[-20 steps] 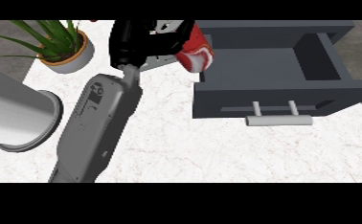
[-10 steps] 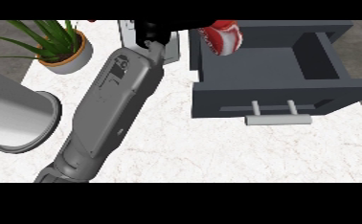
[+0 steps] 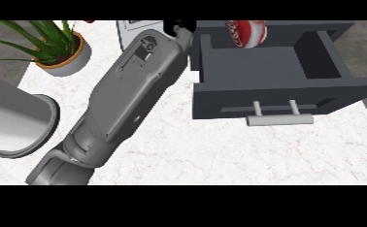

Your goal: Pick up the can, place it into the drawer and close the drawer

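Note:
The red can [image 3: 246,33] with white lettering is held in the air by my left hand over the back of the open dark grey drawer [image 3: 215,91]. My left forearm runs from the lower left up to the drawer's back left corner. Only a small black part of my left hand [image 3: 180,27] shows there, a short way left of the can. The drawer's pale bar handle [image 3: 279,119] faces the counter's near side. My right hand shows nowhere.
A potted green plant [image 3: 61,56] stands at the back left. A large grey cylinder [image 3: 22,124] lies at the left edge. A white object [image 3: 140,27] sits behind the forearm at the back. White marble counter [image 3: 237,158] stretches in front of the drawer.
The can has gone right, from beside the drawer's left wall to over its back part. The left hand held it a second ago and still holds it.

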{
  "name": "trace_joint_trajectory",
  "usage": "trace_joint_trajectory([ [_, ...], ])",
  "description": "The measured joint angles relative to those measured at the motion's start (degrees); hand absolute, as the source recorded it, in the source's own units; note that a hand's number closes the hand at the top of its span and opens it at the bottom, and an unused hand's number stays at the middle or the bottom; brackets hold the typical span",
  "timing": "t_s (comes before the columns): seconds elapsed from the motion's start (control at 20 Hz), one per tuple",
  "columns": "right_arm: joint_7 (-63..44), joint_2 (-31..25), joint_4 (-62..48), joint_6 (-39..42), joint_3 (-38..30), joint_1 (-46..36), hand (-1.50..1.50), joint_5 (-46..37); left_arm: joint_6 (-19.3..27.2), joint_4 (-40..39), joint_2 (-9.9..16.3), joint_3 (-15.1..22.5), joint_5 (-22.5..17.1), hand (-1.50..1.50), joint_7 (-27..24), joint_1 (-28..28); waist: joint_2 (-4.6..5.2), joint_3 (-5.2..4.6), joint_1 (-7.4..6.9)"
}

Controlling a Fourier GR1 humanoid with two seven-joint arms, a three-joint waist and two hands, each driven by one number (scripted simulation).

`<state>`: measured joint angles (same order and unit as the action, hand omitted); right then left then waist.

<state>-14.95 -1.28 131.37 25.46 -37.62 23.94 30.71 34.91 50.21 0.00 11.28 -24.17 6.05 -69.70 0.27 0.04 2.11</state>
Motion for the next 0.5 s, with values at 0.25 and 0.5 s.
trace_joint_trajectory([
  [0.25, -0.1, 0.5, 0.5, 0.2, 0.1, 0.4, -1.50, 0.2, 0.6, -6.4, 0.0, 2.2, -4.8, 1.50, -3.1, -4.2, 0.12, 0.01, 0.61],
  [0.5, -0.1, -0.4, -1.0, 0.5, -0.2, -1.2, -1.50, -0.4, 2.2, -11.4, 0.0, 5.7, -10.4, 1.50, -5.4, -7.8, 0.27, 0.04, 1.23],
])
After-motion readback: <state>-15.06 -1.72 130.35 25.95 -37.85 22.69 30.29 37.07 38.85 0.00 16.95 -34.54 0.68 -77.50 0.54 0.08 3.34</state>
